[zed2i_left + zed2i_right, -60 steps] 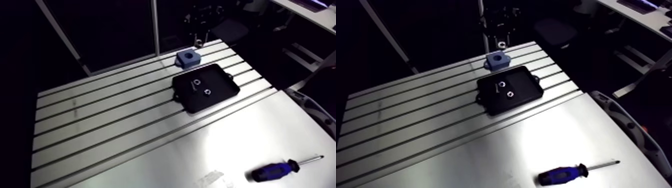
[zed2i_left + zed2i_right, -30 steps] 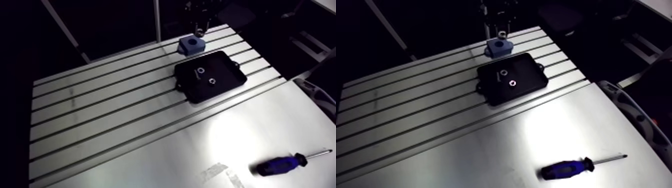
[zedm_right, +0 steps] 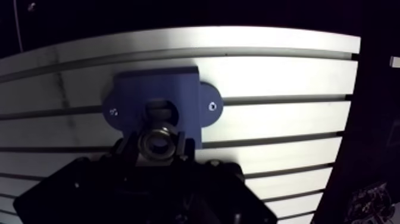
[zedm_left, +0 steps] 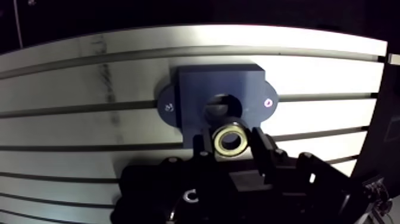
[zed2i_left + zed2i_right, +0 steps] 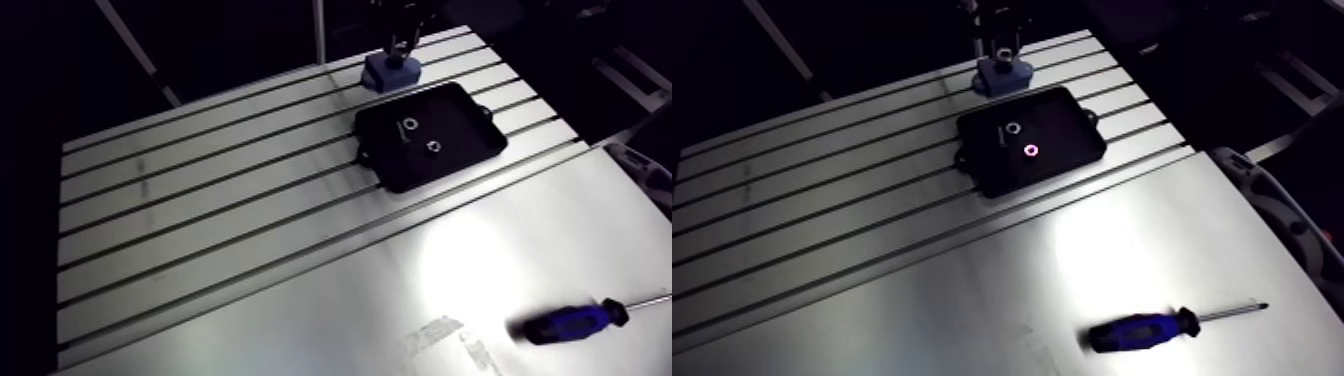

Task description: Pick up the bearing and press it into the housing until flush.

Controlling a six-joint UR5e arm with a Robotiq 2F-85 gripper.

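Bearing, a small round metal ring with a yellowish face (image 4: 230, 140). Wrist view: it is pinched between the two dark fingers (image 4: 204, 145) of the gripper (image 4: 231, 143), one pad on each side of its rim, its open centre facing the camera. Just ahead of the fingertips sits the housing, a dark blue block with a rounded screw ear on each side (image 4: 196, 89). A round bore (image 4: 225, 107) is in the middle of its top face. The bearing overlaps the near edge of the bore. Contact between the bearing and the housing cannot be judged from this angle. The housing rests flat on the slotted aluminium table (image 4: 89, 77), straddling a slot.

Arm view: the housing is at upper centre of the frame, near the table's far edge. The gripper comes down from the top edge straight over it, too dark and small to read. Just below and right of the housing lies a black rectangular tray with small side tabs (image 5: 465, 122). It holds two small ring-shaped metal parts (image 5: 408, 126) (image 5: 433, 147), apart from each other. At lower right a screwdriver with a blue and black handle (image 5: 570, 322) lies flat on the table's smooth section. Its shaft points toward the right edge, well apart from the tray.
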